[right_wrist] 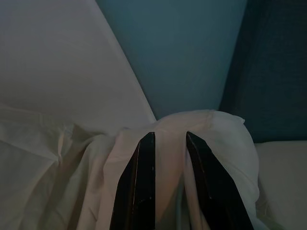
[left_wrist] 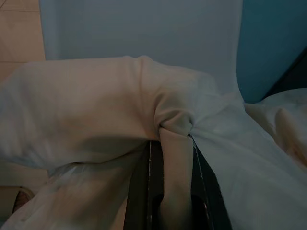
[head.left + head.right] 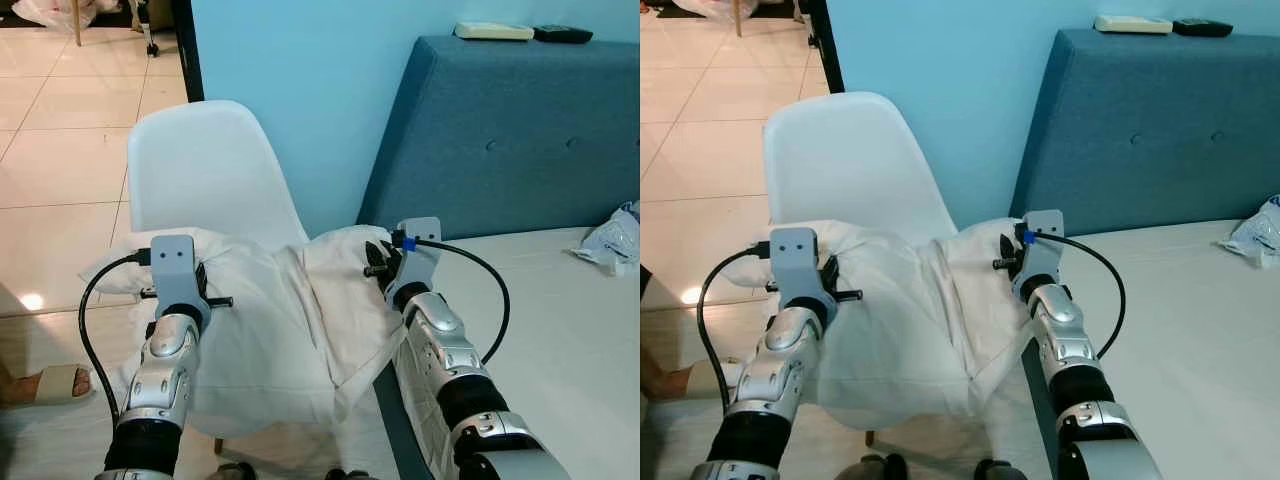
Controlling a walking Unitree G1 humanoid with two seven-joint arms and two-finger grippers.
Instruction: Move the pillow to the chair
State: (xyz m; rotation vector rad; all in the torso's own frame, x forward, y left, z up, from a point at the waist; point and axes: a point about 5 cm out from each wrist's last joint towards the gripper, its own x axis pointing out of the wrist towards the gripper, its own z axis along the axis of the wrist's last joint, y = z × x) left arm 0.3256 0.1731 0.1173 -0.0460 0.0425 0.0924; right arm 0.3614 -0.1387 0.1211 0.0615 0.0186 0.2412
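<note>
A cream-white pillow (image 3: 270,330) lies over the seat of the white plastic chair (image 3: 205,165), its right end by the bed's edge. My left gripper (image 3: 195,290) is shut on the pillow's left side; in the left wrist view a fold of pillow fabric (image 2: 173,143) is pinched between the black fingers (image 2: 141,191). My right gripper (image 3: 385,262) is shut on the pillow's right end, and the right wrist view shows fabric (image 1: 170,143) bunched between its two fingers (image 1: 144,187). The chair seat is hidden under the pillow.
A bed with a white sheet (image 3: 560,330) and blue headboard (image 3: 520,130) stands at the right, touching the chair. A crumpled plastic bag (image 3: 612,240) lies on the bed. Two remotes (image 3: 495,32) rest atop the headboard. A person's sandalled foot (image 3: 45,385) is at the left, on the tiled floor (image 3: 60,150).
</note>
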